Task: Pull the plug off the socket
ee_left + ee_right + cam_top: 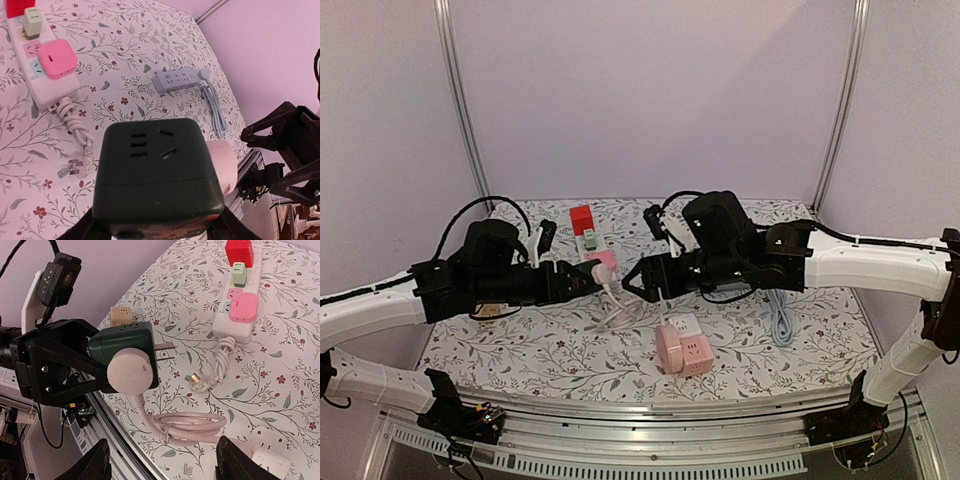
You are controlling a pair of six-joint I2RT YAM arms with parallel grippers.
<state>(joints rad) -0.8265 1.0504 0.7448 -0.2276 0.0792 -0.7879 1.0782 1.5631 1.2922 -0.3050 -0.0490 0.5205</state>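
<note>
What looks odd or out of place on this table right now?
The dark green cube socket is off the table, clamped in the left end effector, with the pink plug seated in it and its cord trailing down. The white power strip lies unplugged, its own lead knotted.

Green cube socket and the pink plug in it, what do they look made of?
Cube: likely hard plastic, matte dark green, with crisp moulded slots and a soft sheen. Plug: probably smooth pale pink plastic, faintly glossy; its cord bends in loops, so likely rubbery sheathing.
</note>
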